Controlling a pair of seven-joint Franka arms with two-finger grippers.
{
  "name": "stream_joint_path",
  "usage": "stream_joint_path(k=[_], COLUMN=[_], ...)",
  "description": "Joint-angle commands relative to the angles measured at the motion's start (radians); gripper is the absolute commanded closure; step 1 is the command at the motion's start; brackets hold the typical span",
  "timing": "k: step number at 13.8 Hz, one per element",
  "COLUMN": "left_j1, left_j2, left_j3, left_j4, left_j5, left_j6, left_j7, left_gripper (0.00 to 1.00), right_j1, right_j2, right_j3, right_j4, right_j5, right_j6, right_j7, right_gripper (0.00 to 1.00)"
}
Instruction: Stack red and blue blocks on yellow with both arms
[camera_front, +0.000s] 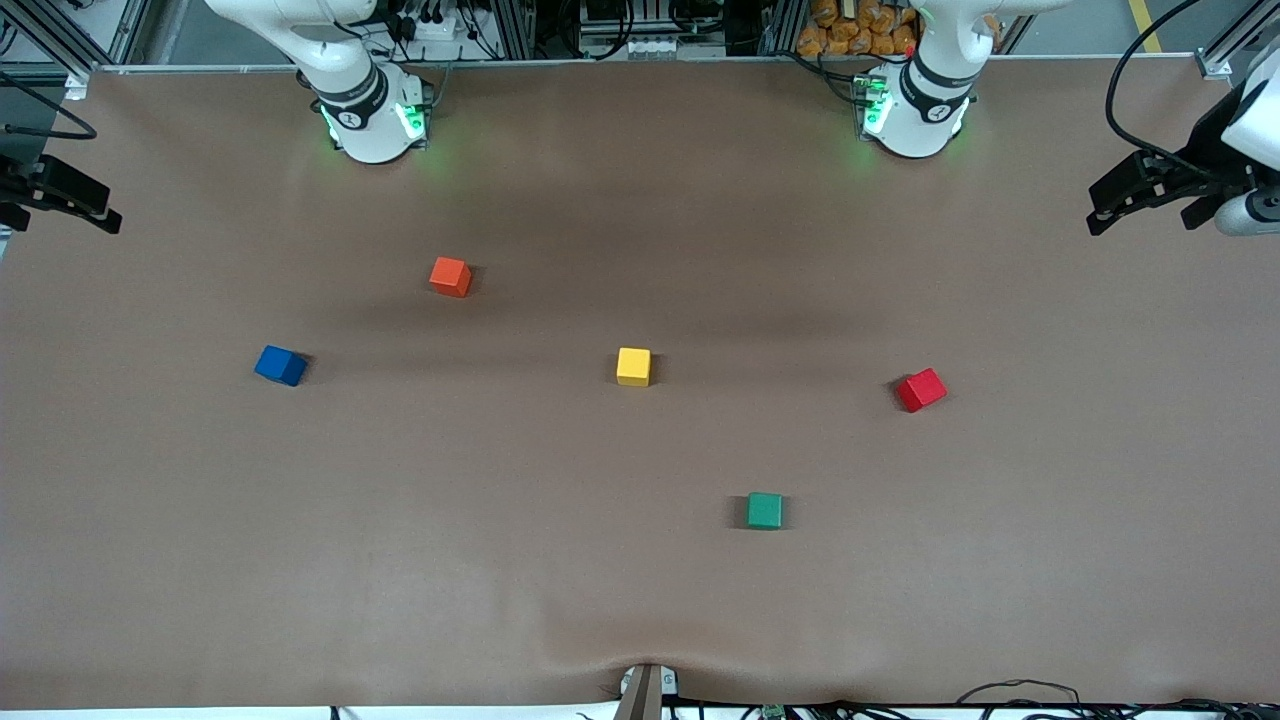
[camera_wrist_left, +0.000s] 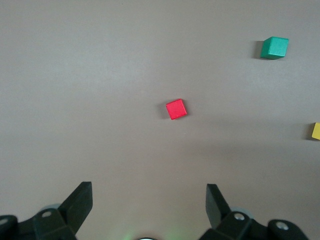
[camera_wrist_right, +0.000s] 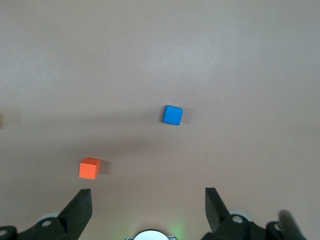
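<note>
Brown table spread wide, five cubes scattered, nothing stacked yet. Left claw hangs at its own end of the table, fingers wide and holding nothing; its wrist view shows the red block dead ahead between the spread fingers, sitting turned a little off square. Right claw mirrors it at the other end, also wide and empty, with the blue block straight out front and the orange cube off to one side, closer in. Yellow sits mid-table, about even between the two claws. Green cube is a bystander. Red looks like left's pick, blue looks like right's
</note>
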Motion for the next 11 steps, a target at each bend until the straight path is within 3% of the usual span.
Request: stream_joint_path(k=[1,11], left_j1=[-0.015,-0.013], left_j2=[0.007,0.003], left_j3=[0.009,0.009], left_j4=[0.030,0.039], left_j5=[0.006,0.012], left_j6=[-0.026,-0.079], left_j7=[0.007,0.012], left_gripper=[0.00,0.00], right_j1=[-0.016,-0.016], right_j2=[-0.022,-0.022], right_j3=[0.008,0.008], right_j4=[-0.017,-0.017], right_j5=[-0.003,-0.003], right_j6=[0.005,0.004], right_j7=[0.002,0.000], right_gripper=[0.00,0.00])
